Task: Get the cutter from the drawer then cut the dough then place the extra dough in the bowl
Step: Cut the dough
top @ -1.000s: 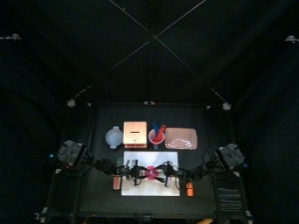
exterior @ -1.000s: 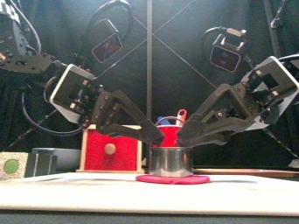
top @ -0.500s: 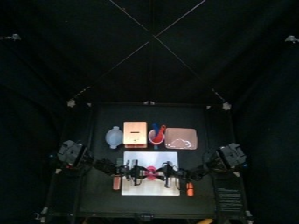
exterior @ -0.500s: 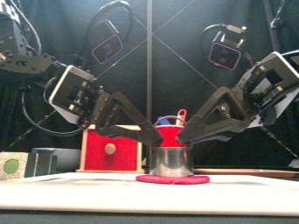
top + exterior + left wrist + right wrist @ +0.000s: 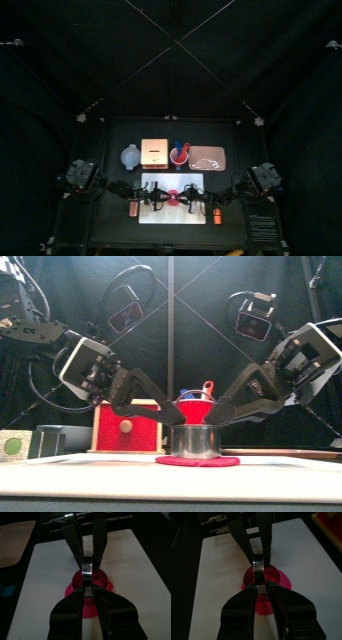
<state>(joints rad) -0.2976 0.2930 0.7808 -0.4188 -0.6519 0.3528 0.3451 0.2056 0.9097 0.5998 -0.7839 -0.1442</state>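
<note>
**A:** Two grippers are meeting mid-table. The left gripper [image 5: 87,596] and the right gripper [image 5: 260,586] are each pinching, jaws narrow, opposite sides of the arched handle of the round metal cutter [image 5: 195,441].

**B:** Where is it sitting?

**A:** It's standing upright on the flat pink dough disc [image 5: 198,461], which is lying on the white cutting board [image 5: 174,214].

**B:** And further back?

**A:** The pale wooden box with a red drawer front [image 5: 127,428] is standing behind on the left. The blue-grey bowl [image 5: 130,155] is sitting just beside it, well apart from the dough.
</note>
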